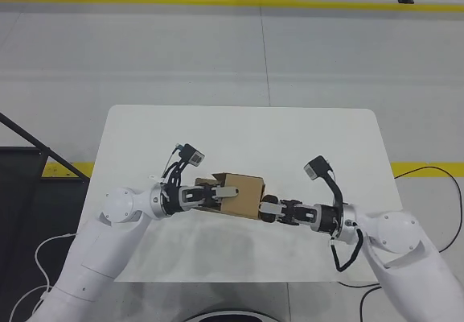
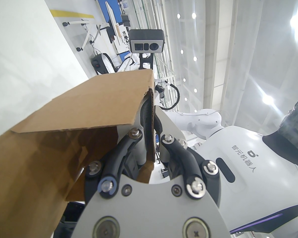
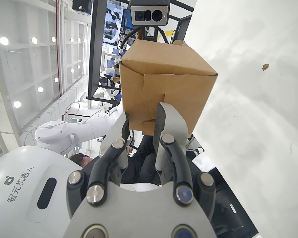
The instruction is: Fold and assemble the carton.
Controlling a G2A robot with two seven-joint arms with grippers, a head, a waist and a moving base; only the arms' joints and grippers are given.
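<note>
At table's (image 1: 296, 137) near middle: carton (image 1: 240, 193) already box-shaped. Left gripper (image 2: 151, 115) clamped on left-end wall. Right gripper (image 3: 142, 117), fingers apart, at tucked right end. Left-end flaps likely remain.

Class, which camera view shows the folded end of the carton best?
The right wrist view: the carton presents its folded end there, with the flap seam plain. The top view shows its upper side from above. The left wrist view shows a side panel and a wall clamped in the left gripper.
</note>
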